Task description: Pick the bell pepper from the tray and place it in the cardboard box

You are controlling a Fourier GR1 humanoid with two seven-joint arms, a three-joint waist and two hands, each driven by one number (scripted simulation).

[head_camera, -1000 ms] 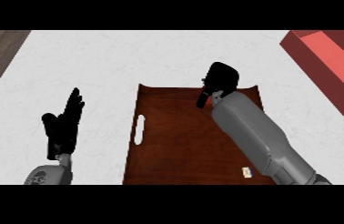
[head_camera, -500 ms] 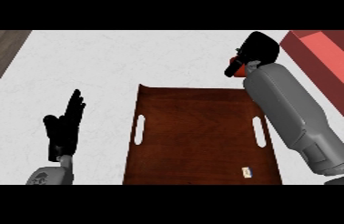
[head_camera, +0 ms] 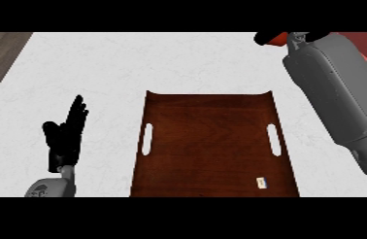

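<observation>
The dark wooden tray lies in the middle of the white counter with nothing on it but a small label near its front right corner. My right forearm reaches to the far right corner. There my right hand shows only partly at the picture's top, curled round the red bell pepper. Only a sliver of the pepper shows. A strip of the reddish cardboard box appears just right of the hand. My left hand rests open at the left, fingers up.
A white marble counter surrounds the tray. A strip of darker wood floor shows past the counter's far left edge.
My right hand has lifted the pepper off the tray and carried it away and to the right, up to the box. The left hand has stayed still.
</observation>
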